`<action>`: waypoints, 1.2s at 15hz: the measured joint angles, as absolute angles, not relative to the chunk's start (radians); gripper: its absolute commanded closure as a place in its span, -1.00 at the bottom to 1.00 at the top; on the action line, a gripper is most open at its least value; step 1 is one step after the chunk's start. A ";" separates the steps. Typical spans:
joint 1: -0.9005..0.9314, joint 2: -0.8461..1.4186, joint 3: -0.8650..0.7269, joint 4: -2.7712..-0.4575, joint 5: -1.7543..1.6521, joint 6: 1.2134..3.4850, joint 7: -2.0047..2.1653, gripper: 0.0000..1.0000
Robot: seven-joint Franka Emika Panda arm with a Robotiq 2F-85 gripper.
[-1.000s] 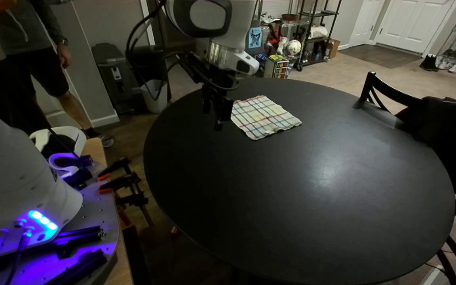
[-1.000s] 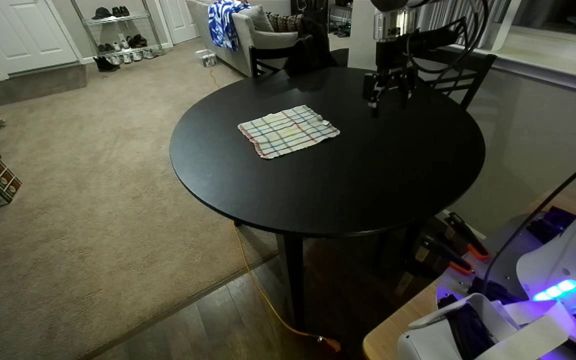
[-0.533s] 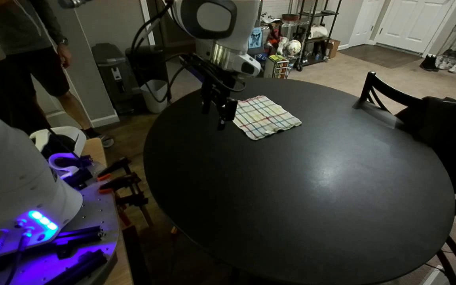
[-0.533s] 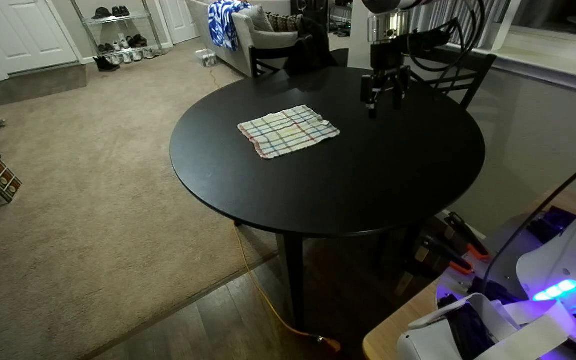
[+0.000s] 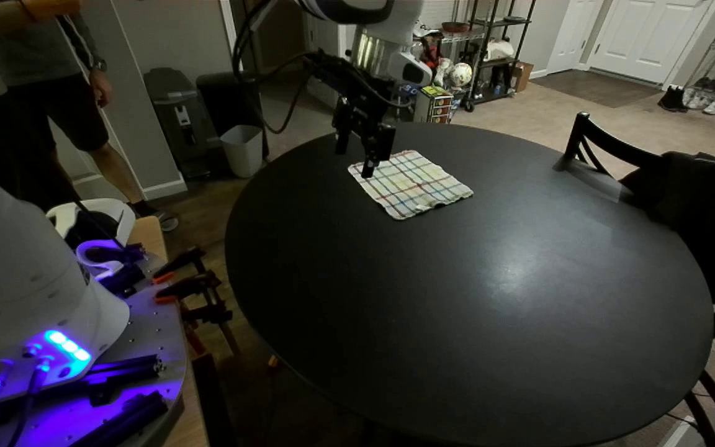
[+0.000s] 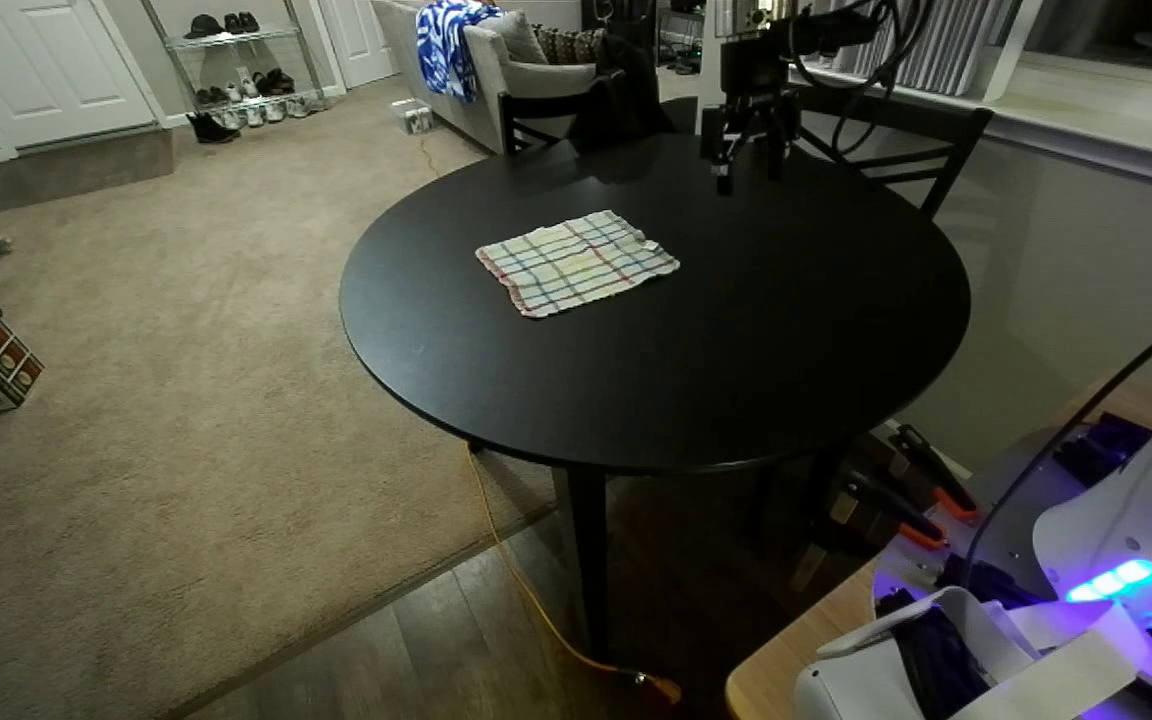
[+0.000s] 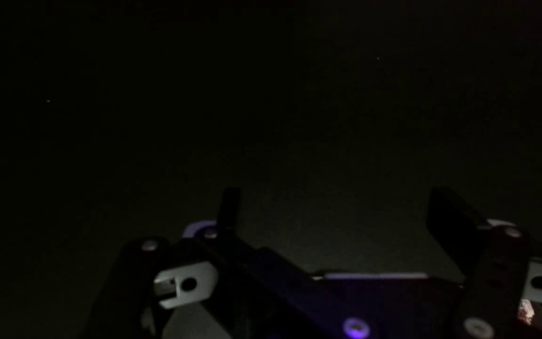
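A checked cloth, white with red, blue and yellow lines, lies spread out on the round black table in both exterior views: cloth (image 5: 418, 185), cloth (image 6: 576, 265), table (image 5: 488, 335), table (image 6: 656, 390). My gripper (image 5: 354, 161) hangs above the tabletop, fingers pointing down. In an exterior view it overlaps the cloth's near corner, while elsewhere the gripper (image 6: 749, 178) appears well to the side of the cloth. In the wrist view the gripper (image 7: 336, 195) has its fingers wide apart with nothing between them. Only dark surface shows beyond them; the cloth cannot be made out there.
Black chairs stand at the table's edge, one chair (image 5: 612, 146) draped with dark clothing and another chair (image 6: 921, 140) near the window. Clamps (image 5: 190, 285) hold the robot's base stand beside the table. A person (image 5: 66, 93) stands behind the arm. An orange cord (image 6: 526, 585) runs along the floor.
My gripper has risen and shifted sideways toward the cloth's side of the table, mostly in the last half second. The cloth lies as before, and the fingers have stayed apart.
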State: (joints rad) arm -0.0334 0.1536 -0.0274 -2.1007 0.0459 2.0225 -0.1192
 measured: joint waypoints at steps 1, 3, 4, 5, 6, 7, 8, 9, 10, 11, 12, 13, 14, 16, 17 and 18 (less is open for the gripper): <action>-0.034 0.170 -0.027 -2.066 0.047 1.990 -0.119 -1.00; -0.035 0.213 -0.027 -1.992 0.058 1.912 -0.128 -1.00; -0.037 0.240 -0.027 -1.953 0.069 1.871 -0.140 -1.00; -0.040 0.272 -0.027 -1.913 0.081 1.830 -0.159 -1.00; -0.044 0.305 -0.027 -1.874 0.092 1.791 -0.184 -1.00; -0.050 0.339 -0.026 -1.836 0.103 1.754 -0.211 -1.00; -0.057 0.376 -0.026 -1.797 0.112 1.717 -0.239 -1.00; -0.065 0.411 -0.025 -1.760 0.116 1.685 -0.259 -1.00; -0.072 0.444 -0.025 -1.727 0.117 1.660 -0.271 -1.00; -0.078 0.475 -0.024 -1.696 0.117 1.641 -0.274 -1.00; -0.084 0.501 -0.025 -1.673 0.117 1.639 -0.274 -1.00; -0.088 0.521 -0.025 -1.656 0.117 1.645 -0.272 -1.00; -0.091 0.536 -0.026 -1.648 0.117 1.667 -0.268 -1.00; -0.094 0.553 -0.028 -1.649 0.117 1.744 -0.262 -1.00; -0.095 0.558 -0.028 -1.653 0.117 1.790 -0.259 -1.00; -0.095 0.560 -0.028 -1.663 0.117 1.843 -0.255 -1.00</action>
State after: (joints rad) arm -0.0953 0.5598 -0.0281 -1.6626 0.1174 1.8431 -0.2554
